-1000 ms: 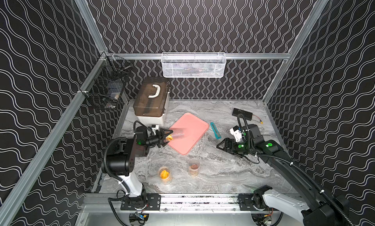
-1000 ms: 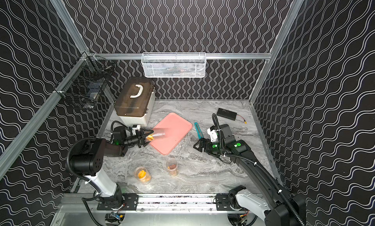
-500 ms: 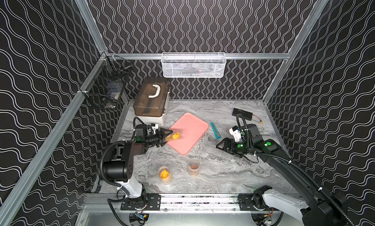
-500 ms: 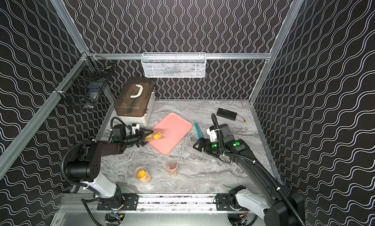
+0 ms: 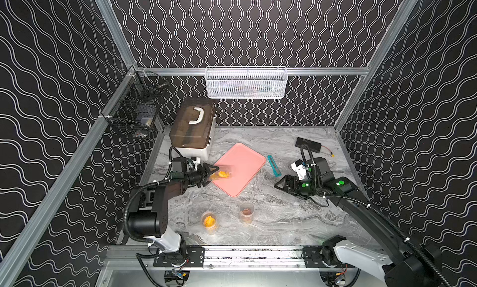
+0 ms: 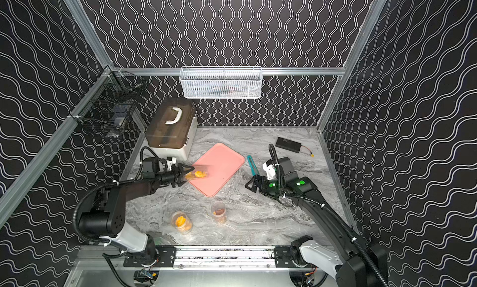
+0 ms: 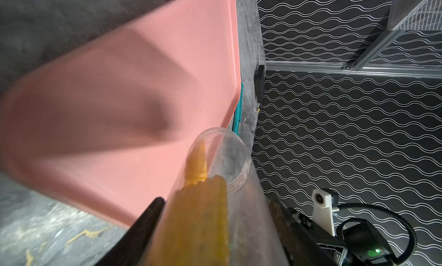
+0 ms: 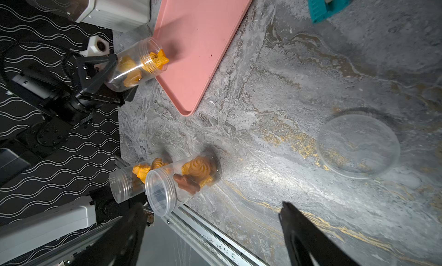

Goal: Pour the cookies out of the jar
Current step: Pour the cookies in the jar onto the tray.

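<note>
Our left gripper [image 5: 209,173] held the clear jar [image 8: 134,67] on its side over the near edge of the pink tray [image 5: 246,160].

Its jaws were pinched on the jar's closed end. The orange cookies [image 8: 156,59] lay inside, a star-shaped one right at the open mouth above the tray. Our right gripper [image 5: 280,185] hung with jaws spread and empty over the marble table [image 5: 284,221], well apart from the tray, near a clear lid [image 8: 358,146] lying flat. Two more jars [image 5: 209,221] with cookies stood near the front rail.

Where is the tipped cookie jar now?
In both top views the jar lies sideways in the left gripper, mouth over the left edge of the pink tray, near the lidded box.
</note>
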Controlling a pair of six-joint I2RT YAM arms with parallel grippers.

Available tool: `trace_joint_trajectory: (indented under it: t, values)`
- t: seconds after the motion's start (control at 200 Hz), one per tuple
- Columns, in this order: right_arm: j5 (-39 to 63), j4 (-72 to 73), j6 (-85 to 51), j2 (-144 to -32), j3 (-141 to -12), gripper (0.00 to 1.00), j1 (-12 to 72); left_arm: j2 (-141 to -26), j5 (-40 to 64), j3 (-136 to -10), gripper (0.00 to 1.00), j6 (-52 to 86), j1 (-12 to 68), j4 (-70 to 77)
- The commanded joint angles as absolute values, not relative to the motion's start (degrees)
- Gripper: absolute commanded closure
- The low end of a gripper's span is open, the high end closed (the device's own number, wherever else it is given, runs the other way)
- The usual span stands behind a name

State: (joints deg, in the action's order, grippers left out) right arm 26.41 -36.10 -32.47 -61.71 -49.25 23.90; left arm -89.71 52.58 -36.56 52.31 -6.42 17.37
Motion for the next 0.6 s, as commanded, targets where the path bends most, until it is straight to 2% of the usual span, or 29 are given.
trace_joint_trajectory:
  t: [0.0, 0.595]
  values:
    - [26.89, -34.67, -33.09, -61.58, -48.96, 0.1, 23.95, -88.36, 50.82, -37.51, 0.71, 48.01, -6.33, 12.43]
    - [26.45, -35.3, -33.49, -60.58, -49.27, 0.1, 24.1, -85.88, 43.37, -43.93, 0.71, 40.11, -1.69, -2.19]
